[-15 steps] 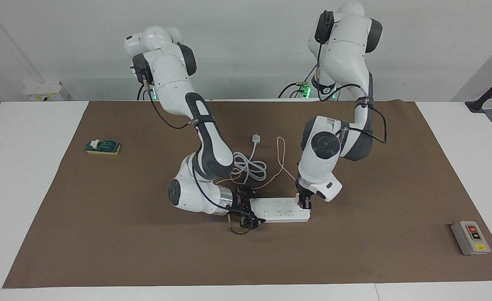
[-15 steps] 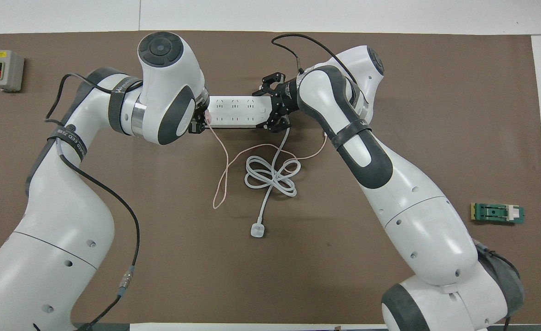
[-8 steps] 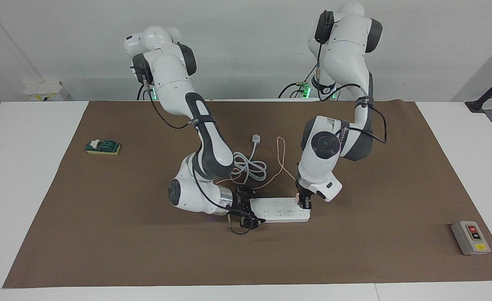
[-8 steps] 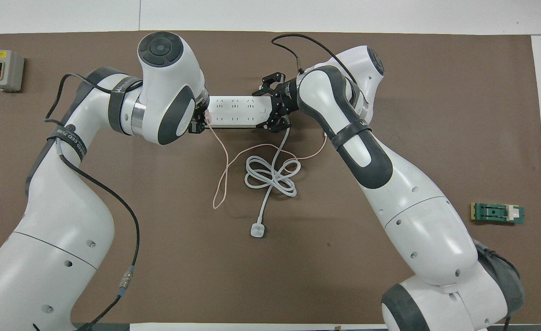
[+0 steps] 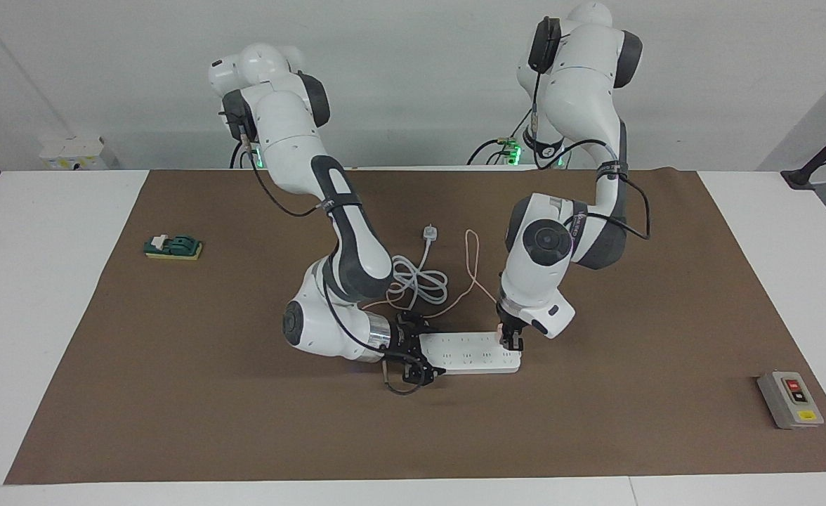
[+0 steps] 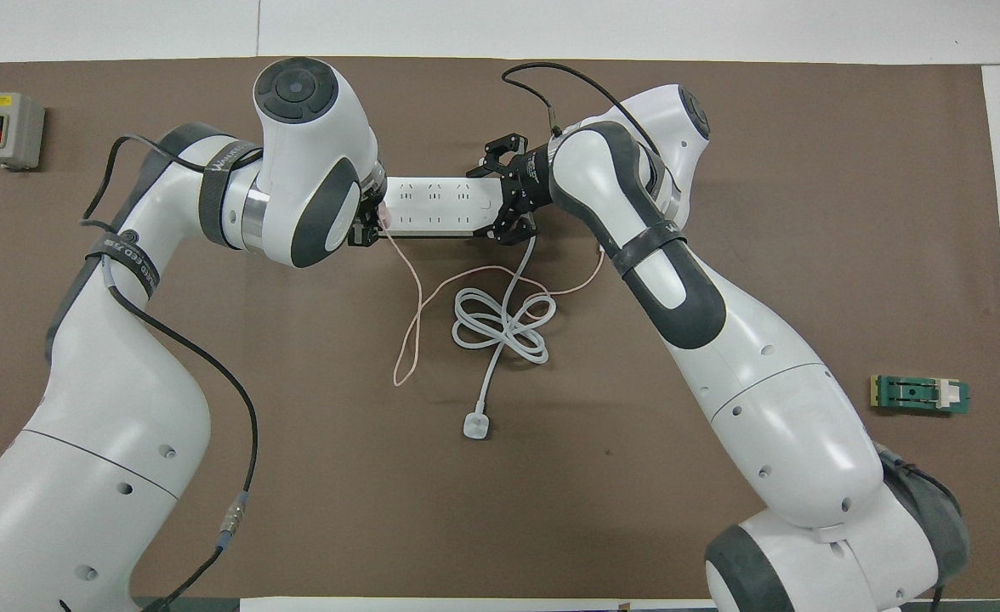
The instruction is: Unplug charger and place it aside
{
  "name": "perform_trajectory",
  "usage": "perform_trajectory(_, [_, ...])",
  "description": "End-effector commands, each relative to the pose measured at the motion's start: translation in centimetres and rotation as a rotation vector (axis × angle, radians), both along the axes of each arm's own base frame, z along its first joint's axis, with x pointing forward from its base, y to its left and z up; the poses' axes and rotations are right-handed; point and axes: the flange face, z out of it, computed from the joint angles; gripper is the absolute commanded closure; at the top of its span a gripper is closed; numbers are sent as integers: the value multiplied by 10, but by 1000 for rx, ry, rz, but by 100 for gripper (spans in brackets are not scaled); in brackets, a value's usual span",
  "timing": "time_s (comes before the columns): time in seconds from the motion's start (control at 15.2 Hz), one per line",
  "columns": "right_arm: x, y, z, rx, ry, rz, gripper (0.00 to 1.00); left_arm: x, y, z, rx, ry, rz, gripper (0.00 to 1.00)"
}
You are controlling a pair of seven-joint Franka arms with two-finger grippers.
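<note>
The charger (image 5: 501, 330), a small pale-pink cube-shaped plug adapter with a long thin pink cable (image 5: 470, 270), sits at the end of the long white multi-socket power strip (image 5: 469, 353) toward the left arm's end of the table. Whether it's fully seated or already lifted a bit can't be told. The left gripper (image 5: 510, 339) is right on it with its fingers closed around the pink cube. The right gripper (image 5: 413, 355) is at the strip's other end, fingers spread across it, apparently bracing it so it stays down.

Stuff that could go sideways, just guessing:
- The cube is tiny, so if the pull isn't straight up from the socket it could slip out of the pinch.
- If the right gripper's hold is loose, the whole strip may lift along with the plug.
- The pink cable loops toward the robots, crossing the thick white coiled cord (image 5: 418, 281) with its white plug (image 5: 429, 232), so carrying the charger aside could snag and drag that cord.
</note>
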Motion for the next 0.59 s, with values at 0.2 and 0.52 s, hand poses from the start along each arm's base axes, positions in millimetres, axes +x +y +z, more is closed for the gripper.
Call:
perform_trajectory(0.2, [1,7,-11,8,-71,-19,76,-10,29,90,44,-25,-15,100])
perform_trajectory(0.52, [1,7,-11,8,-71,-19,76,-14,40,123,46,-16,-195,100])
